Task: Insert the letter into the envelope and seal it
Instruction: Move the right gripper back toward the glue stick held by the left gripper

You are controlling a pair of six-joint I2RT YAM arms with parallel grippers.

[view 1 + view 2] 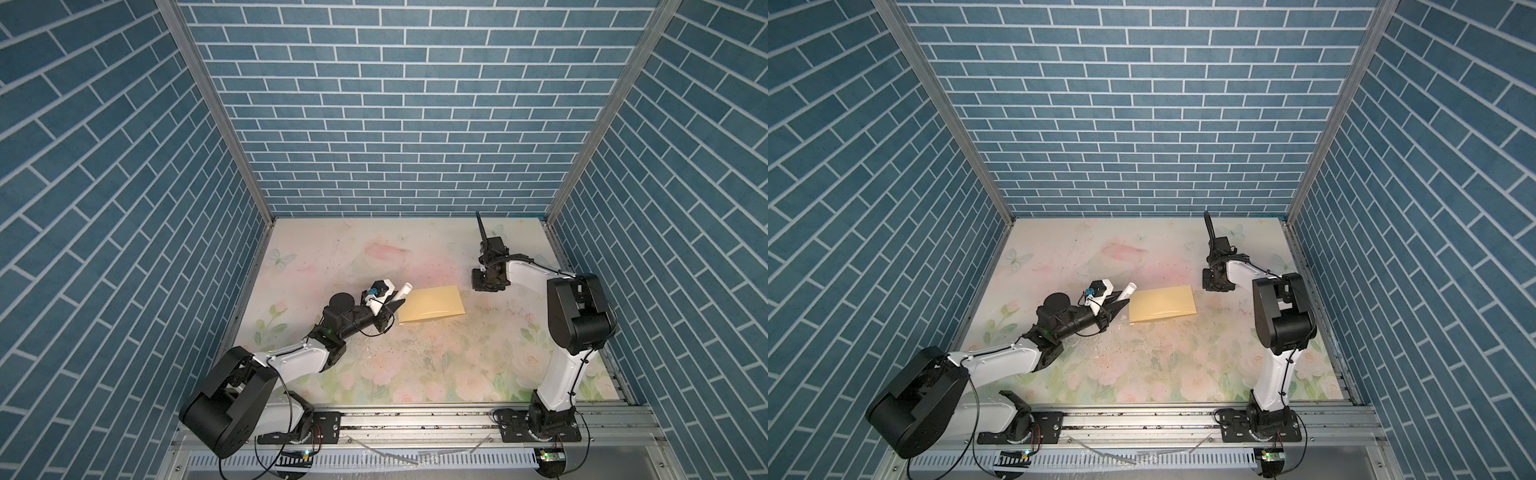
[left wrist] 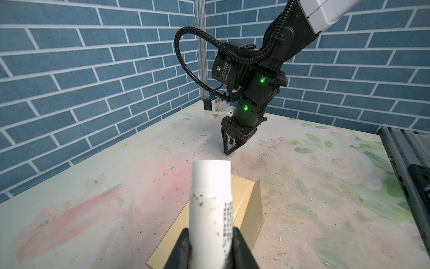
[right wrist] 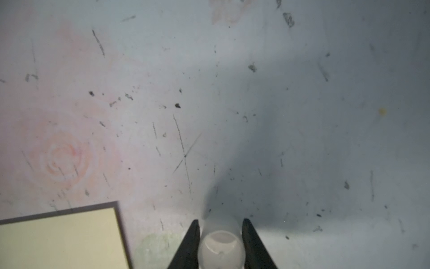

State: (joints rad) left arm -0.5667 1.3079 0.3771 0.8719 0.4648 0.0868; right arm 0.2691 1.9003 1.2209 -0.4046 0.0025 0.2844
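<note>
The envelope (image 1: 432, 309) lies flat at the middle of the floral bench (image 1: 457, 365). At its left end, the left arm stretches low and almost level. The left claw (image 2: 210, 229) is clamped on a white tube (image 2: 210, 198) that points out toward the envelope. Near the envelope's far right corner, the right arm has its elbow high and its wrist bent straight down. The right claw (image 3: 221, 223) is at the bench, its 2 fingers flanking a pale cap (image 3: 221, 246). I cannot tell whether they pinch it.

We find the envelope (image 1: 432, 309) at the middle of the bench (image 1: 415, 365), a glue stick (image 1: 402, 291) at its left end, a cap (image 3: 221, 248) beyond its right.
</note>
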